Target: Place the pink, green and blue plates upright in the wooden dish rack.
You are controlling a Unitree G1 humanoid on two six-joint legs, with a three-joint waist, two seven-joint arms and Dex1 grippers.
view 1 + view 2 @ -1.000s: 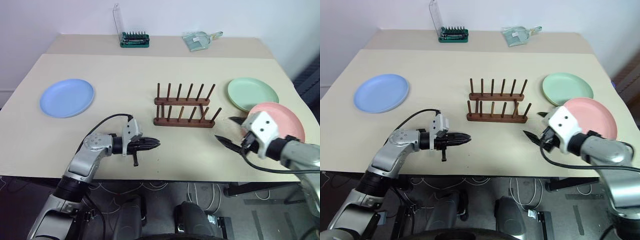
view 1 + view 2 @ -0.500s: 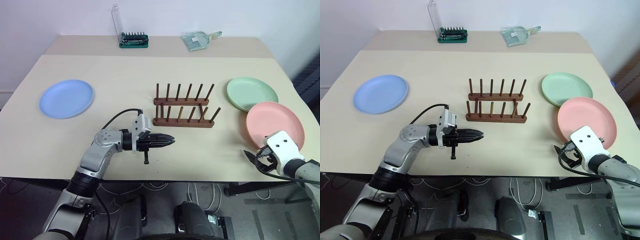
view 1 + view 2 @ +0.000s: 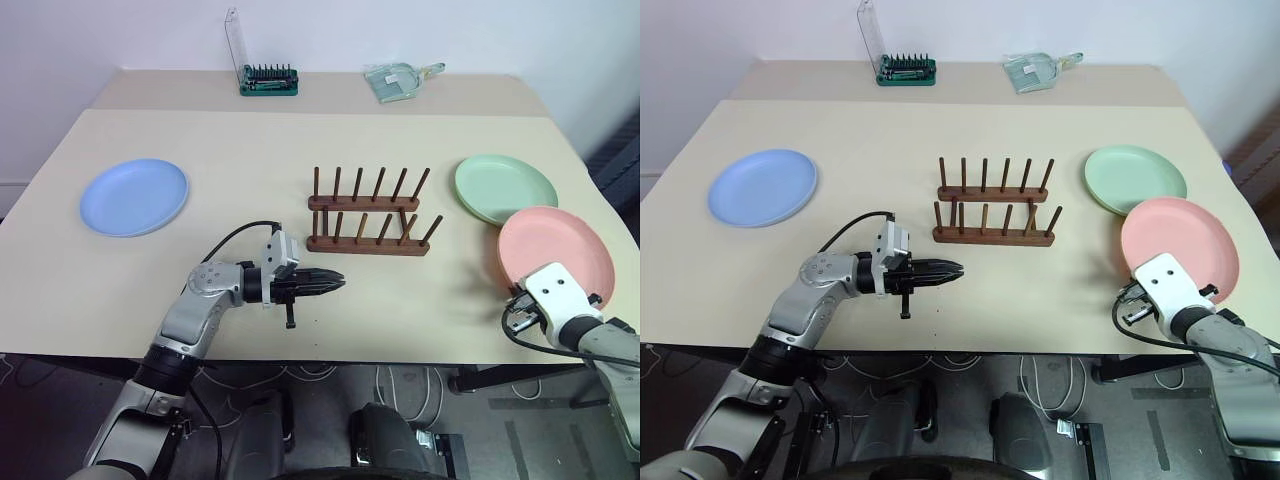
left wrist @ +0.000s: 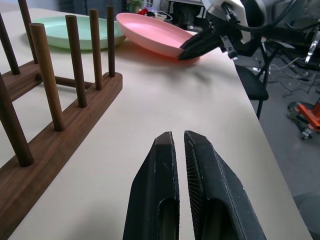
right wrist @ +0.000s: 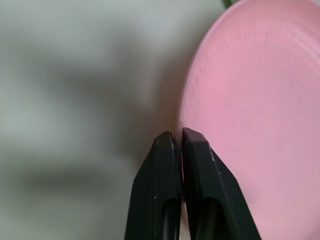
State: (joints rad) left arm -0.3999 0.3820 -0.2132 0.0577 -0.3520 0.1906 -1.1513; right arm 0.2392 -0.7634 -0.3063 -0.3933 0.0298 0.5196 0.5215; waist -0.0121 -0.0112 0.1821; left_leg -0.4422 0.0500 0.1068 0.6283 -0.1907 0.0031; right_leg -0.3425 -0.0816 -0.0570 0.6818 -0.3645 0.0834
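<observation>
left arm reaches in over the table's (image 3: 250,180) near edge, forearm bent across; left gripper (image 3: 338,281) points level toward the right side, fingers pressed together, holding nothing. wooden dish rack (image 3: 366,229) sits just beyond its tips, empty; blue plate (image 3: 134,195) well off behind it. right gripper (image 4: 186,52) low at the near rim of the pink plate (image 3: 557,256), fingers pinched on that rim. green plate (image 3: 505,187) just past the pink one.

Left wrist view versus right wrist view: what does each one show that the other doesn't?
The left wrist view alone has the rack, the green plate, the left claw shut, and the right claw seen from the side at the pink plate's rim. The right wrist view alone has that claw's own fingers up close, shut at the rim. Both show the pink plate.
</observation>
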